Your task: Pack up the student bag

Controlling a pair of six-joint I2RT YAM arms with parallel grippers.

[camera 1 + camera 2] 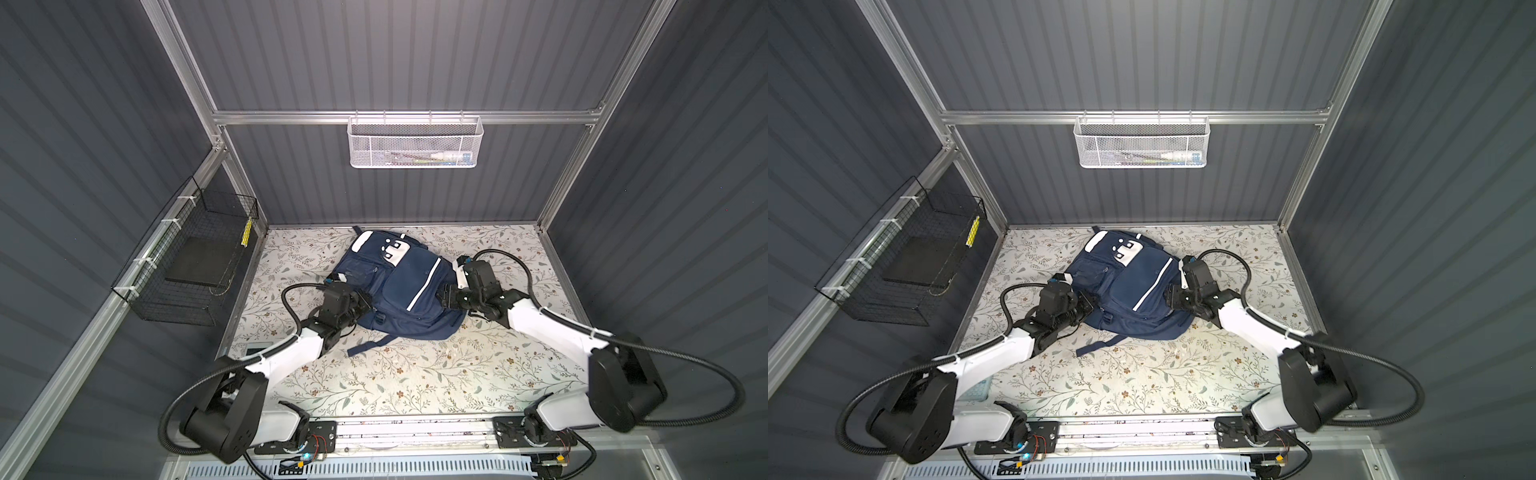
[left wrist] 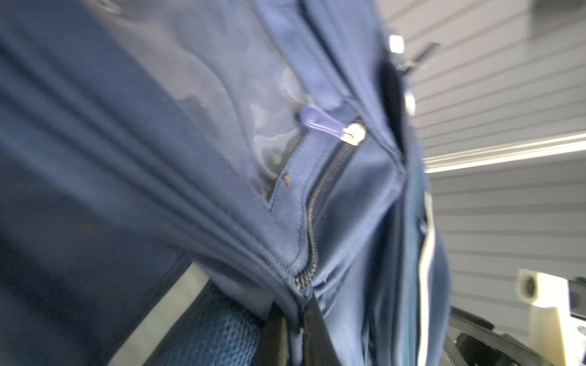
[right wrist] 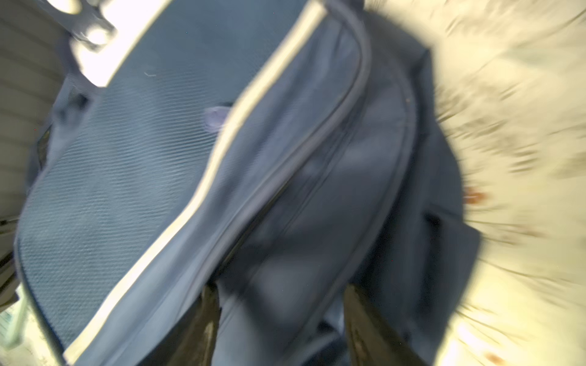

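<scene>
Both arms reach in from the near edge over the floral table (image 1: 415, 382). The left gripper (image 1: 368, 306) sits at the near-left edge of the student bag (image 1: 399, 286), fingers pinched together on a fold of navy fabric right by a zip. The right gripper (image 1: 443, 297) is on the bag's right side, fingers apart with fabric bunched between them. It's not squeezing yet. The bag lies front-up, middle-far on the table. A black wire basket (image 1: 187, 266) hangs on the left wall, and a white mesh basket (image 1: 415, 141) on the far wall.
</scene>
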